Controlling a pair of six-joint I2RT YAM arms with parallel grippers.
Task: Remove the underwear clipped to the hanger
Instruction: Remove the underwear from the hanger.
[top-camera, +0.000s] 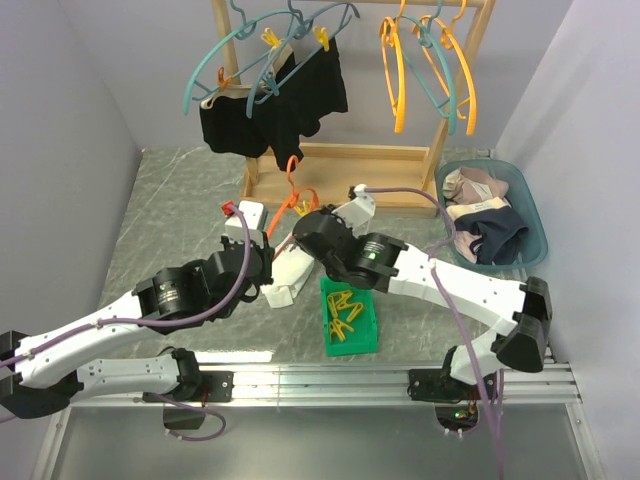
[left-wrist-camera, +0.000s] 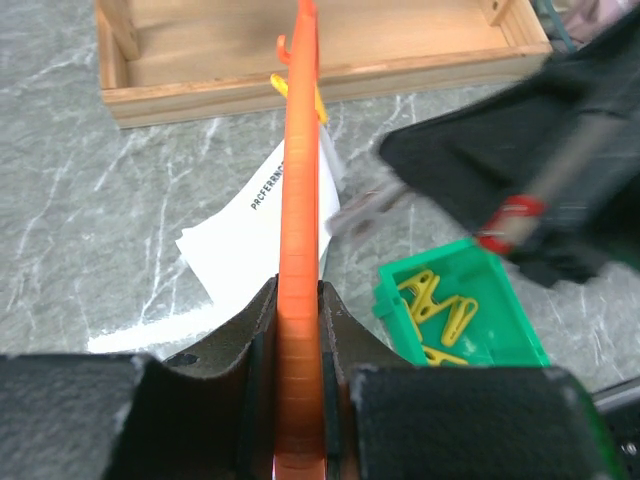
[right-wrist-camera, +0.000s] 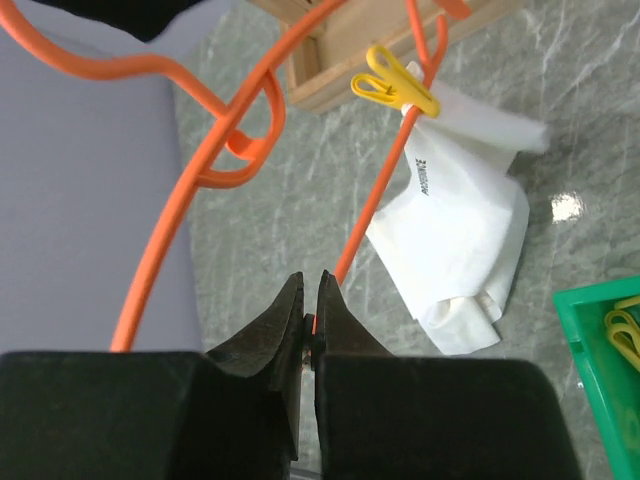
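Jaws of left gripper (left-wrist-camera: 299, 300) are clamped on the orange hanger (left-wrist-camera: 298, 180); right gripper (right-wrist-camera: 311, 305) is shut and empty, close beside its thin lower bar. White underwear (right-wrist-camera: 455, 235) is hung from that bar by one yellow peg (right-wrist-camera: 395, 88). Cloth is judged light and limp, best taken just below the peg.

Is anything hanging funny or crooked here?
Yes. The white underwear dangles lopsided from the orange hanger, pinned by only one yellow peg that shows; the rest droops in a crumpled bunch toward the table.
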